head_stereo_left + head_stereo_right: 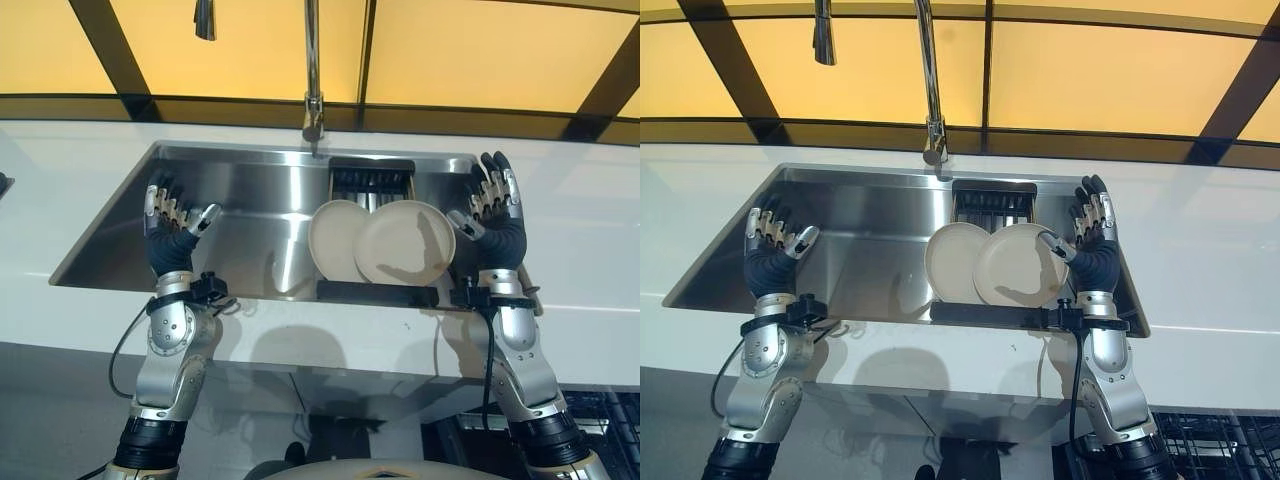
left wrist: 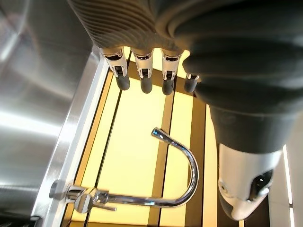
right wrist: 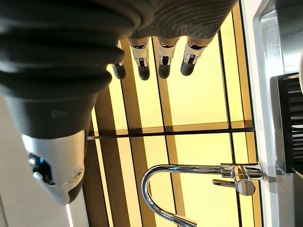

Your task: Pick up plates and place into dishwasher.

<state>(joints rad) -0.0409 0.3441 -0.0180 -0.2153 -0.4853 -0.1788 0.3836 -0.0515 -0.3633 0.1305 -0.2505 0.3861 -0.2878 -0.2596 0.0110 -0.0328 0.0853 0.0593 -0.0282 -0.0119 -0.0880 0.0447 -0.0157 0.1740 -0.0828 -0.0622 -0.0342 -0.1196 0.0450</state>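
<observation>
Standing on edge in a black rack [image 1: 378,292] at the sink's [image 1: 240,200] right end, two cream plates [image 1: 405,243] lean against each other, the right one overlapping the front of the left one [image 1: 333,238]. The rack's dark far end sits behind them against the back wall, right of the tap [image 1: 312,100].

The right hand [image 1: 495,205] is raised just beside the plates, over the sink's right rim, fingers straight and spread, thumb pointing toward the front plate's edge without touching it; it holds nothing. The left hand [image 1: 170,215] is raised over the sink's left part, well apart from the plates, fingers likewise straight and apart, empty.

Between the left hand and the plates the steel basin floor lies bare. White counter [image 1: 580,230] runs along the near edge and both sides of the sink. At lower right, below the counter, part of a dishwasher basket [image 1: 1230,440] of wire shows.
</observation>
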